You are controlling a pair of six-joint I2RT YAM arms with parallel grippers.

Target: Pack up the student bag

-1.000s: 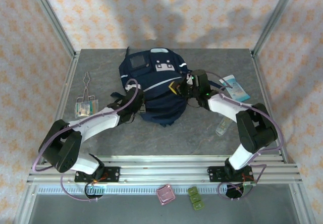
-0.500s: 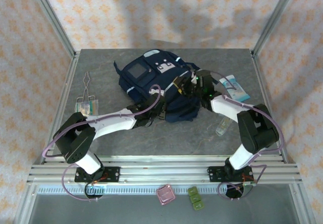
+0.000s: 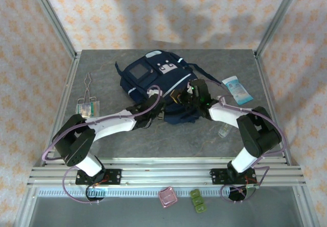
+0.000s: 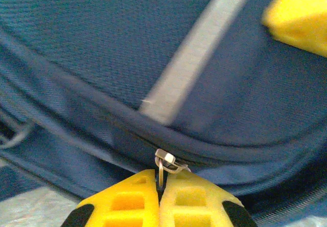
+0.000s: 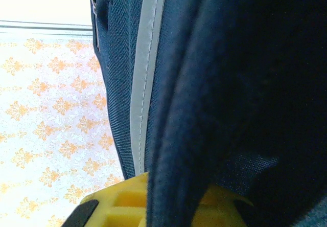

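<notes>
Student bag point(image 3: 168, 76) lay mid-table, slumped toward the back. My left gripper point(image 4: 161, 188) was clamped on the zipper pull point(image 4: 166, 161), and my right gripper point(image 5: 168, 199) pinched a fabric fold. The cloth looked soft and floppy, so I judged pull and seams the best holds.

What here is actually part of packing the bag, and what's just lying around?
In use: student bag; its zipper pull, pinched by the left gripper; right gripper, shut on a bag fold.
Lying about, maybe awaiting packing: blue-white packet; metal tongs; small clear item; pink square and green pieces on the front ledge.
</notes>
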